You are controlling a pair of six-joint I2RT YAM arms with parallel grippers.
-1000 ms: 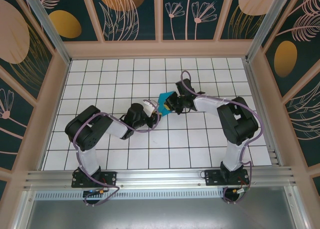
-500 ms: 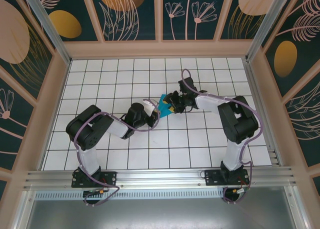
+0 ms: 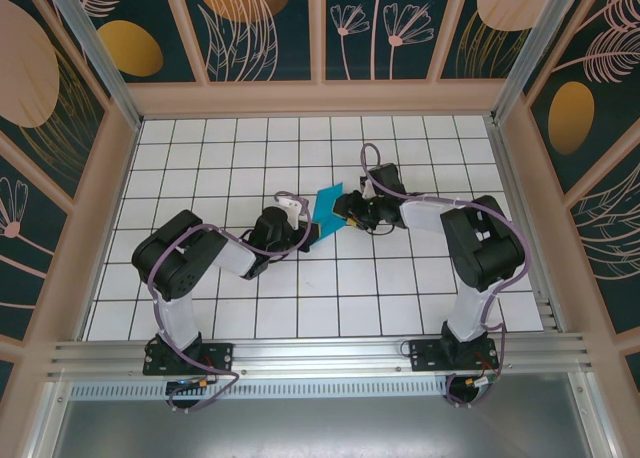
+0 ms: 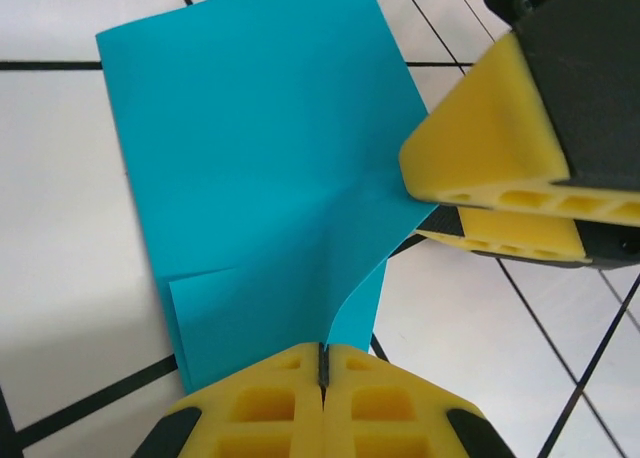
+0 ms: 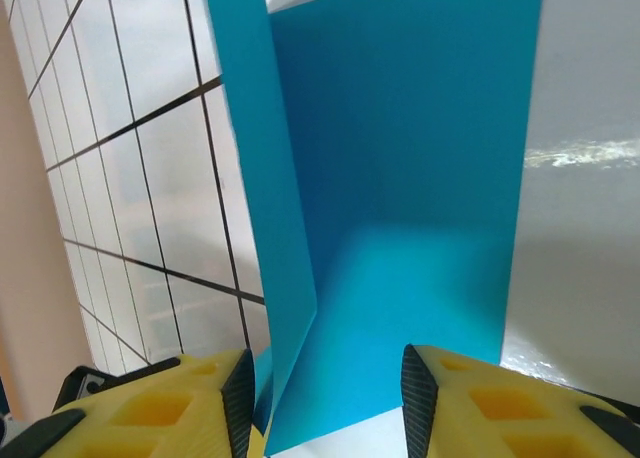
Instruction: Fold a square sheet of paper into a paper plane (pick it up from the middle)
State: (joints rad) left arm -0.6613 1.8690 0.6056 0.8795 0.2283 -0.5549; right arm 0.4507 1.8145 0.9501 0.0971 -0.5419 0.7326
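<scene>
Overhead camera looks down from behind — wrist cameras, close, share the paper point(image 4: 260, 178).

Bright even light, faint shadows, sharp focus, 1 glare streak across the table point(image 5: 590, 153).

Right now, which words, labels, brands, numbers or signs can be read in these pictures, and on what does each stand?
None can be read.
The square sheet of paper is plain cyan, unmarked.
The left end effector has bare yellow fingers.
The wall panels carry only drawn leaves and flowers.
The table has only black grid lines.
</scene>
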